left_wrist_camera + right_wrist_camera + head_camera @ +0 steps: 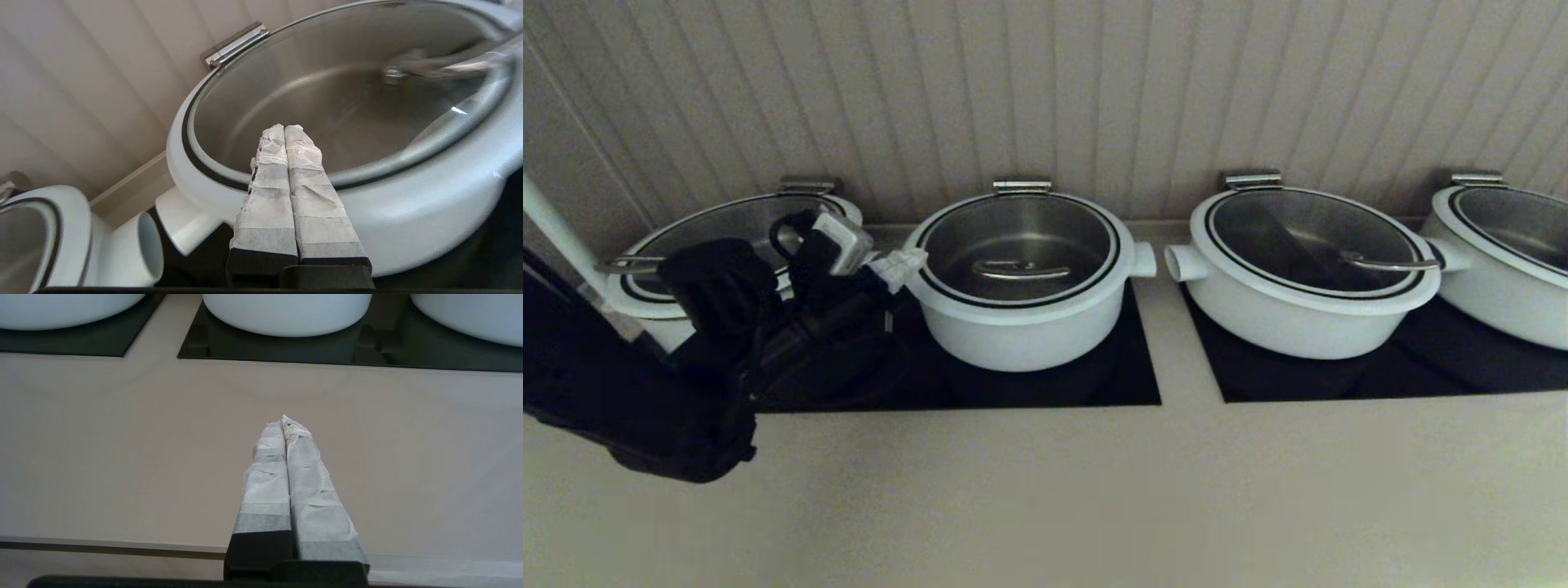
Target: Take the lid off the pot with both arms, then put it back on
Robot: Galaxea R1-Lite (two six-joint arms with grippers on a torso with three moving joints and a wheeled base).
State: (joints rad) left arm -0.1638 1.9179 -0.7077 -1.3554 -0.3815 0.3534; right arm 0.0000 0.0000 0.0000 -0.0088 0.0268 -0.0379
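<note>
The pot (1021,331) stands second from the left on a black hob, about the same size and shape as the others. The lid (1019,245) rests on it, with its steel bar handle (1021,269) lying across the glass. My left gripper (905,265) is shut and empty, its taped tips at the pot's left rim. In the left wrist view the shut fingertips (284,130) lie over the lid's near rim (367,171); I cannot tell whether they touch it. My right gripper (284,421) is shut and empty, low over the beige counter, and out of the head view.
Other white pots with lids stand at the far left (645,294), to the right (1307,310) and at the far right (1503,269). A panelled wall runs close behind them. Open beige counter (1094,490) lies in front, and its front edge (122,543) is near the right gripper.
</note>
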